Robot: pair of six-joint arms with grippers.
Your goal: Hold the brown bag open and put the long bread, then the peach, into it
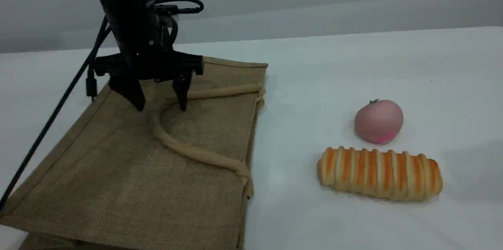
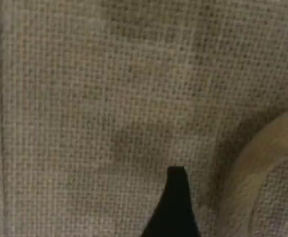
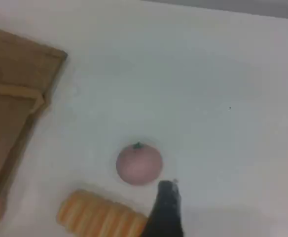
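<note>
No text, label, brand, number or sign legible in any view: none on the brown bag [image 1: 118,171] at left, none on the long bread [image 1: 379,173] or the peach [image 1: 378,121] at right.

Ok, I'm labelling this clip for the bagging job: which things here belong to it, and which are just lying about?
Belongs to the job:
brown bag
long bread
peach
left gripper, open above the bag

Just lying about:
no loose objects; only the white table and the arm's black cable
</note>
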